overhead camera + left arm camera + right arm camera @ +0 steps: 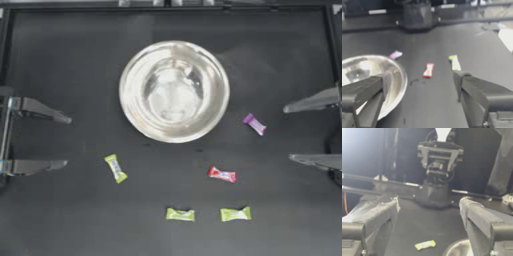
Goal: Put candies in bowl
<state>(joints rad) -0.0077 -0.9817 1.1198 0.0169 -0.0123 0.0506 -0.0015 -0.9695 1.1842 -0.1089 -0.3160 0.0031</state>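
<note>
- The large round shiny silver metal bowl (174, 91) sits on the dark table (67, 220), a little toward the far side from the middle, and nothing lies inside it.
- The small purple wrapped candy (254, 124) lies just beside the bowl's rim on the right arm's side, not touching it.
- The red-and-white wrapped candy (222, 174) lies on the near side of the bowl, apart from it.
- One lime-green wrapped candy (115, 168) lies slanted on the left arm's side, below the bowl in the top view.
- Two more lime-green candies, one (180, 214) and the other (236, 214), lie side by side near the table's front edge, well apart from the bowl.
- The left pincer (65, 141) hangs at the table's left edge, its jaws spread wide and holding nothing; its wrist view looks across the bowl's rim (392, 82) toward the red-and-white candy (428, 70).
- The right pincer (288, 133) hangs at the right edge, jaws also spread wide and empty, with the purple candy near it.
</note>
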